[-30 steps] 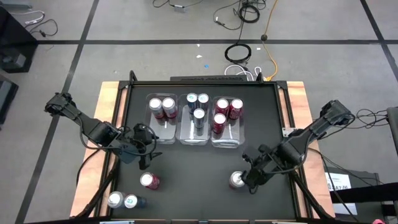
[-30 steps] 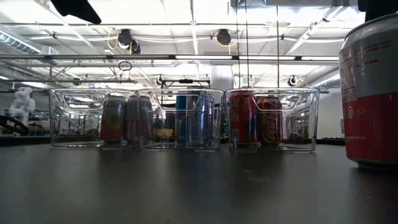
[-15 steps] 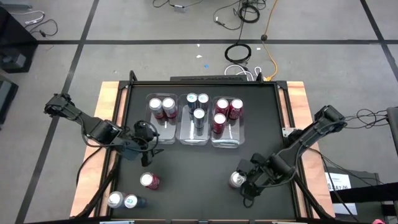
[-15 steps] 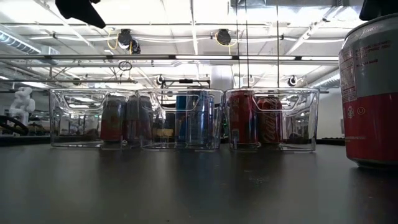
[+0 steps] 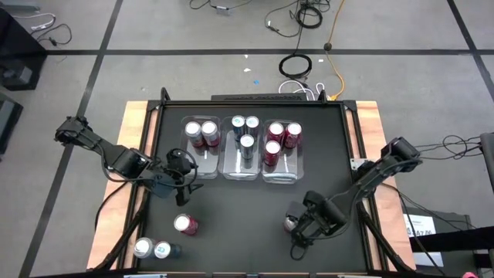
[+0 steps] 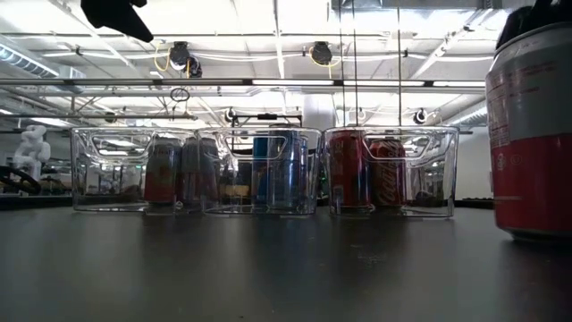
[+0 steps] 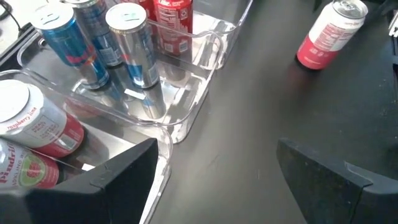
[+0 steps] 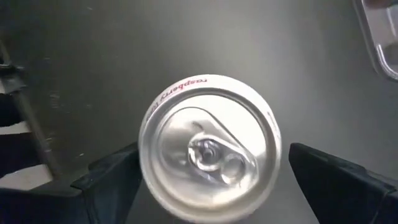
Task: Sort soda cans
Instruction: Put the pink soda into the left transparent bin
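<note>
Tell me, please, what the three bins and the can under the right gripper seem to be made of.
The bins look like clear, glossy plastic: the cans inside show through their walls. The can under the open right gripper looks like thin metal, probably aluminium: a bright, shiny silver top with a pull tab.

Your two arms are dark, slim, jointed links with black cables trailing alongside; the left gripper [image 5: 184,171] and right gripper [image 5: 301,228] carry broad, matte-black wedge fingers.
</note>
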### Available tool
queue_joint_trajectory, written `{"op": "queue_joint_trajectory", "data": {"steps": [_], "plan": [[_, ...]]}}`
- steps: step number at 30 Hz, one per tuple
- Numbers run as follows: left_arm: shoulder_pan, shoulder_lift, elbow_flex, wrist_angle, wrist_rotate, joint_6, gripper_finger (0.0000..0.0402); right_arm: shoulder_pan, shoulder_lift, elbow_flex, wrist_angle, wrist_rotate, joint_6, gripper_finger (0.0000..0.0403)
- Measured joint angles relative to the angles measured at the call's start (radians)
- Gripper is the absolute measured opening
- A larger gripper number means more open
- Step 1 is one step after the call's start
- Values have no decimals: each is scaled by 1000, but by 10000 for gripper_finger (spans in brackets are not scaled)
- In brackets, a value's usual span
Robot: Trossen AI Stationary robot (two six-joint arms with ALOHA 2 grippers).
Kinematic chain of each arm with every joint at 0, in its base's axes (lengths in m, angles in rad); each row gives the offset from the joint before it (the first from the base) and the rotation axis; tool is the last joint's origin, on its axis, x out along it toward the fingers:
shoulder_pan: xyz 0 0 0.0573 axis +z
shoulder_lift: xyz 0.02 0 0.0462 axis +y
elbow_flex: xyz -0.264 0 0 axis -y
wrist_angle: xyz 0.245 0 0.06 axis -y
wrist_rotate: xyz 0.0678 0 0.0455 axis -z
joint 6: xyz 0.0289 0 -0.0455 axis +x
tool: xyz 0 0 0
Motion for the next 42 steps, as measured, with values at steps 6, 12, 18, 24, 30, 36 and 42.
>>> {"op": "queue_joint_trajectory", "data": {"steps": [6,12,18,24,30,36,42], "plan": [[0,0,0,-1,0,0,336,-10,33,0,19,-11,-20,344],[0,0,0,-2,0,-1,336,-23,37,0,36,-15,-39,276],[0,0,0,-6,23,-2,336,-74,39,-1,104,5,-110,276],[0,0,0,-12,24,-1,336,-169,44,-2,176,10,-222,284],[0,0,0,-47,47,-3,336,-258,49,-2,276,9,-325,284],[0,0,0,-132,95,-78,336,-328,76,40,298,7,-394,284],[0,0,0,-197,110,-81,336,-374,184,192,251,-18,-509,285]]}}
